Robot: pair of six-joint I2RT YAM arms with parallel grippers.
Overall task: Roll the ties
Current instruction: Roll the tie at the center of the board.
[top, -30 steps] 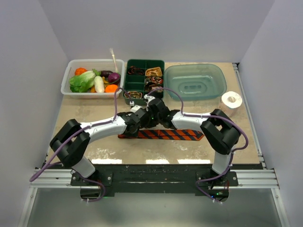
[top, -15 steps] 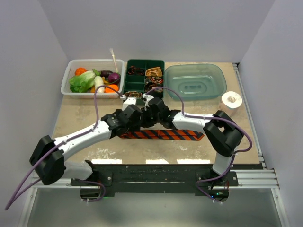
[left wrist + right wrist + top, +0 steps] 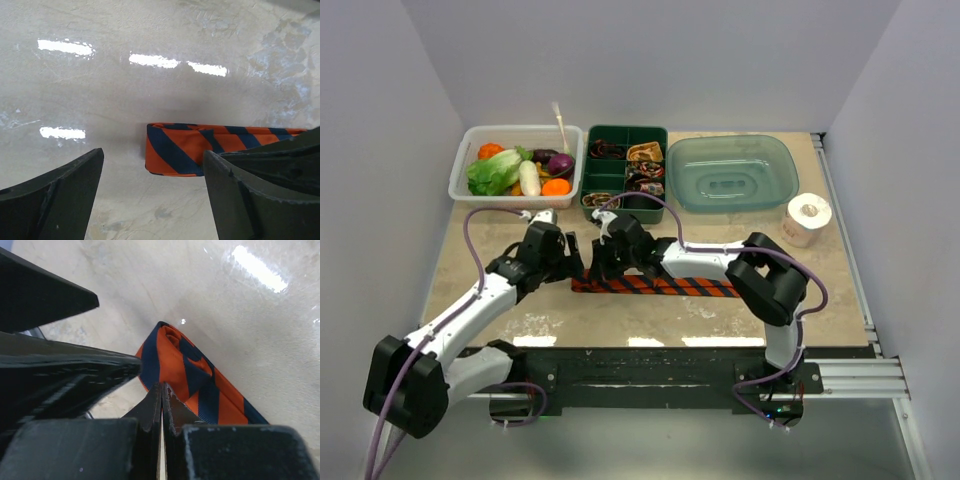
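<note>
Tie (image 3: 660, 286): orange with dark diagonal stripes, lying flat on the tabletop (image 3: 500, 310) and running left to right in front of both arms.
Tie, left end: blunt and doubled over on itself. The fold shows in the left wrist view (image 3: 180, 150) and the right wrist view (image 3: 200, 375).
Left claw (image 3: 574, 268): wide, holding nothing. In its own view (image 3: 152, 157) the tie's left end lies between the two fingers (image 3: 60, 190), touching neither.
Right claw (image 3: 598, 272): fingers pressed together. In its own view (image 3: 161, 390) the tips meet at the near edge of the tie, just beside the folded end. Whether any cloth is nipped between them – cannot tell.
Claws, relation: close together over the tie's left end. The right one sits just to the right of the left one and shows at the right edge of the left wrist view.
Coils (image 3: 645, 152): small rolled ties, brown and dark-patterned, in compartments of the green tray (image 3: 626, 129) at the far edge, well apart from the striped tie.
Bin (image 3: 460, 175): clear, left of the tray, holding vegetables.
Dish (image 3: 732, 170): teal, right of the tray.
Paper roll (image 3: 808, 218): white, upright – near the right edge of the tabletop.
</note>
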